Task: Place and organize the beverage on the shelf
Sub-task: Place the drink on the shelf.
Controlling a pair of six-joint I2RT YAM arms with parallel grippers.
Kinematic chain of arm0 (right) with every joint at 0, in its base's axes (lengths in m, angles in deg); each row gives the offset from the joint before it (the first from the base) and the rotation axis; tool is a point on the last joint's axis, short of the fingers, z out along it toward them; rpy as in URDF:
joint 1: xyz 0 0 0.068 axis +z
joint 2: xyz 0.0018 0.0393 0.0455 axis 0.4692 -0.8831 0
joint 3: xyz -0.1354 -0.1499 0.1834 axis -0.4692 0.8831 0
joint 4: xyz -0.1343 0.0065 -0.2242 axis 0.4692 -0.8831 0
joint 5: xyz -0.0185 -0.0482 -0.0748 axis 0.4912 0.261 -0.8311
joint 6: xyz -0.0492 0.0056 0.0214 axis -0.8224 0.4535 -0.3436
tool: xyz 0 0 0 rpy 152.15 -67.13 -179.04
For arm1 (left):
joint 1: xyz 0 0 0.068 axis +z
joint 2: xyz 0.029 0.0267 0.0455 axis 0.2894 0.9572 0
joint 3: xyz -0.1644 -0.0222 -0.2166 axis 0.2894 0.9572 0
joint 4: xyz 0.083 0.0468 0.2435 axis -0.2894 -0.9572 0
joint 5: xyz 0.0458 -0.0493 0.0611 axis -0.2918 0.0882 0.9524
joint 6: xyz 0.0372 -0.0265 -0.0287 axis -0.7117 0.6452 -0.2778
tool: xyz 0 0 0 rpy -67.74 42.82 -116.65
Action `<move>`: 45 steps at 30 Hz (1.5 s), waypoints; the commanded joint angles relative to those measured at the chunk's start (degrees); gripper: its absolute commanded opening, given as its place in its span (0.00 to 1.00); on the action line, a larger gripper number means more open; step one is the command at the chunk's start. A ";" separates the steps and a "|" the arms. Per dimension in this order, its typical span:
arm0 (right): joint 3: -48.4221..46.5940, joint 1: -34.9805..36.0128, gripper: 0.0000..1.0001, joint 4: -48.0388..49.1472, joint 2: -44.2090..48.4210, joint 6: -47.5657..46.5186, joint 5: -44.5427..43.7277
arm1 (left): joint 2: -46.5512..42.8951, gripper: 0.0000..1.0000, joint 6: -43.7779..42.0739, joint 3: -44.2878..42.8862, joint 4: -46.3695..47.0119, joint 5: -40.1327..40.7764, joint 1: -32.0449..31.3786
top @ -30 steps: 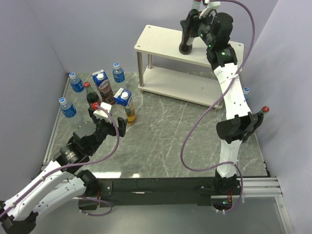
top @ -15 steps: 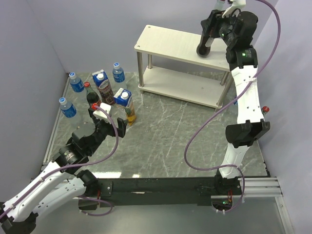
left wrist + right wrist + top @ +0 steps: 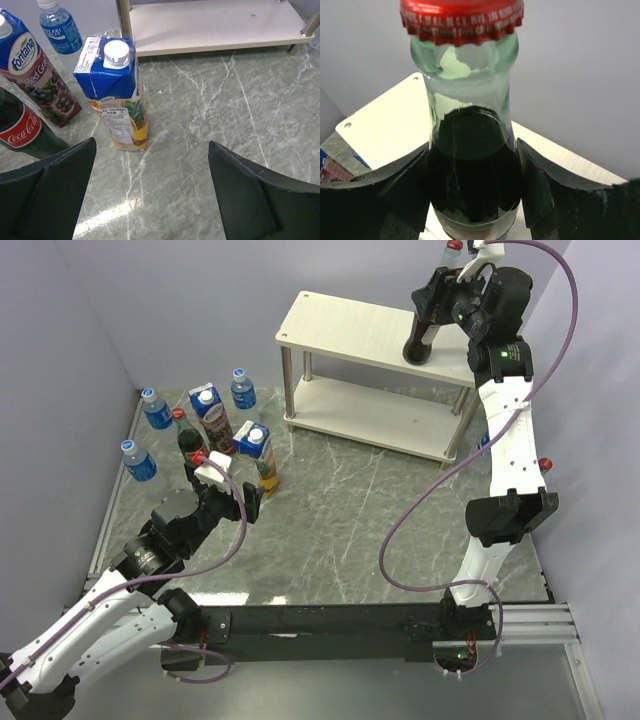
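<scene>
My right gripper [image 3: 432, 302] [image 3: 472, 182] is shut on a dark red-capped Coca-Cola bottle [image 3: 418, 338] [image 3: 470, 150]. The bottle leans slightly, its base at the right end of the shelf's top board [image 3: 335, 325] [image 3: 385, 125]. Well above the table, my left gripper [image 3: 226, 490] [image 3: 152, 145] is open and holds nothing. Just ahead of it stands the pineapple carton [image 3: 258, 452] [image 3: 117, 95]. Left of that are the grape carton [image 3: 210, 415] [image 3: 37, 70] and another Coca-Cola bottle [image 3: 189, 448] [image 3: 22, 130].
Three water bottles [image 3: 243, 388] [image 3: 155, 408] [image 3: 140, 462] stand at the table's back left. Another water bottle [image 3: 505, 428] and a red cap [image 3: 543, 462] show behind the right arm. The shelf's lower board [image 3: 370, 420] [image 3: 215, 25] is bare. Purple walls close in on both sides.
The right arm carried the Coca-Cola bottle from over the middle of the top board to its right end, then slowed. The left arm barely moved.
</scene>
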 commanded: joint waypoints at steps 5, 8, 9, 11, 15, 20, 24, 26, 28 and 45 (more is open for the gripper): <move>-1.84 -0.36 0.00 9.89 5.09 -0.28 1.29 | -0.13 1.00 0.33 0.02 1.80 -1.17 0.37; -1.84 -0.37 0.00 9.71 4.92 -0.63 1.38 | -0.13 1.00 0.33 0.01 1.71 -1.35 0.45; -1.75 -0.45 0.01 9.63 4.83 -0.72 1.55 | -0.04 1.00 0.33 -0.07 1.63 -1.35 0.37; -1.75 -0.37 0.05 9.45 4.83 -0.99 2.08 | -0.13 0.99 0.33 0.02 1.71 -1.35 0.36; -1.49 -0.45 0.12 9.18 4.56 -1.34 3.05 | -0.13 0.99 0.50 -0.07 1.63 -1.53 0.37; -0.53 -0.45 0.20 9.18 4.65 -1.16 4.80 | 0.13 0.99 0.50 -0.07 1.63 -1.70 0.45; 0.09 -0.28 0.26 9.27 4.83 -1.42 5.51 | 0.13 0.99 0.41 0.01 1.63 -1.79 0.45; 0.27 -0.36 0.30 9.36 4.83 -1.42 5.60 | 0.22 1.00 0.50 -0.07 1.63 -1.88 0.54; 0.35 -0.19 0.32 9.27 4.74 -1.60 5.69 | 0.22 1.00 0.50 -0.07 1.63 -2.05 0.72; -0.88 0.34 0.53 10.15 2.37 -1.60 4.02 | 0.13 0.99 0.41 0.10 1.63 -2.40 0.89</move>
